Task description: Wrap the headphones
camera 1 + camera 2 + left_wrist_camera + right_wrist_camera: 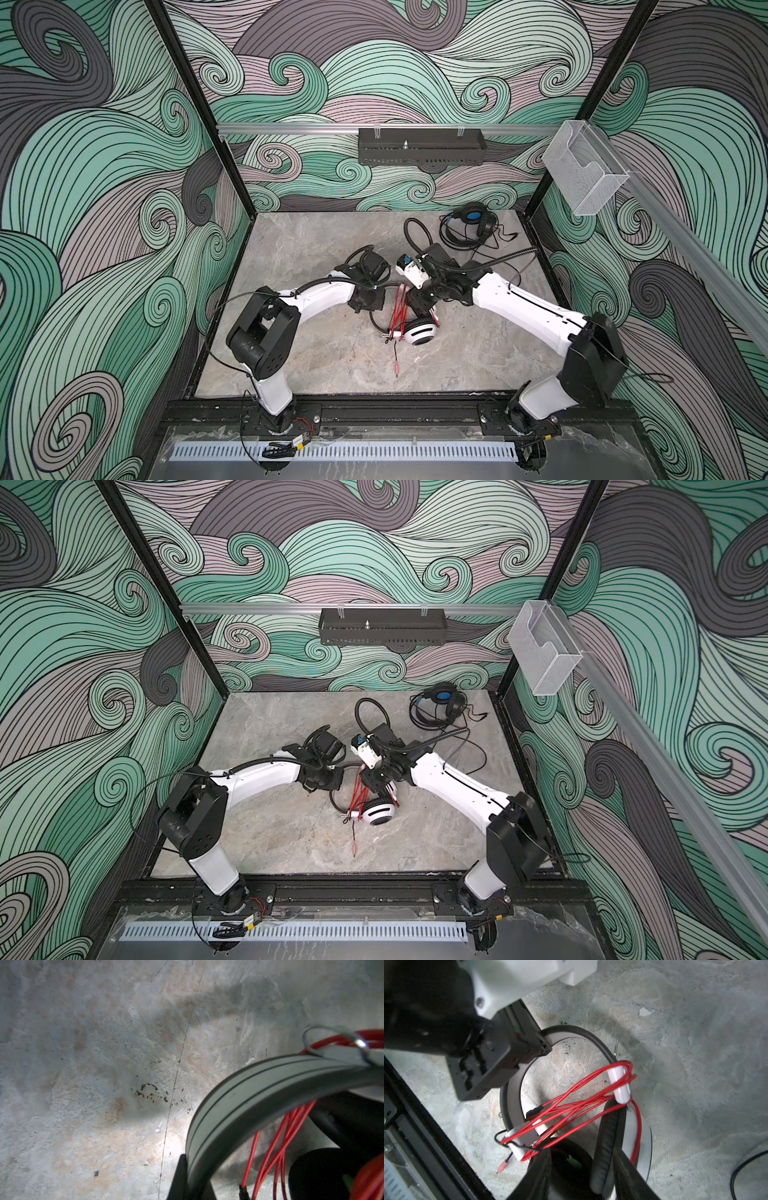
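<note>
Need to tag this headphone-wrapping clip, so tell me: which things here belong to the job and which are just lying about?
Job: white over-ear headphones with black ear pads; their thin red cord; black over-ear headphones with blue lining; their black cord.
Lying about: clear plastic box hung high at the side; black perforated metal tray.

A grey marbled tabletop fills the lower middle of both top views, flecked with small black specks in the left wrist view. Walls printed with green, grey and lilac swirls surround it. A black perforated metal tray hangs from a silver aluminium rail at upper centre; a clear plastic box sits at upper right; a white slotted duct runs along the bottom edge
</note>
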Controlling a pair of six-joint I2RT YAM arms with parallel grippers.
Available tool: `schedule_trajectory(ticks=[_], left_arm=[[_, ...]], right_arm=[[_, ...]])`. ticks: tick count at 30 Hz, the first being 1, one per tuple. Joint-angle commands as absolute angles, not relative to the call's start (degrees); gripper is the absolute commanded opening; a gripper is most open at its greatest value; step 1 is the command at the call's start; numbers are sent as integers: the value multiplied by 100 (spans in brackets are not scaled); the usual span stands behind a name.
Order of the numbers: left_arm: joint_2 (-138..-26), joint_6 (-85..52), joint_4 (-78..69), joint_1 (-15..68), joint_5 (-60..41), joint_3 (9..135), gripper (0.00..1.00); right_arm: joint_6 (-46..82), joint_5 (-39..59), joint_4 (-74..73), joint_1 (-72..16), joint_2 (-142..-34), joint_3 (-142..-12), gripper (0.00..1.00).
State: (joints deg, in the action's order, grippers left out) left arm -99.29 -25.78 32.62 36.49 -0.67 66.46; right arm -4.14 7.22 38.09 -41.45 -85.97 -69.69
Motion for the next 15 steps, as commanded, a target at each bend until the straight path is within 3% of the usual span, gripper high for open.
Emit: schedule_trajectory(ticks=[1,7,15], left_arm=[[-9997,-2826,3315,3571,-430,6845,0],[-10087,-3277,3413,3403,-413,6882,0],[-10175,-3637,3208,3226,-426,6836,0]], right_arm=[[-309,719,4202,-4282,-8087,-6756,54],[13,875,4176,-5363,-7038,-5871,76],[127,1013,3390,-5607,-7548,-5031,80]])
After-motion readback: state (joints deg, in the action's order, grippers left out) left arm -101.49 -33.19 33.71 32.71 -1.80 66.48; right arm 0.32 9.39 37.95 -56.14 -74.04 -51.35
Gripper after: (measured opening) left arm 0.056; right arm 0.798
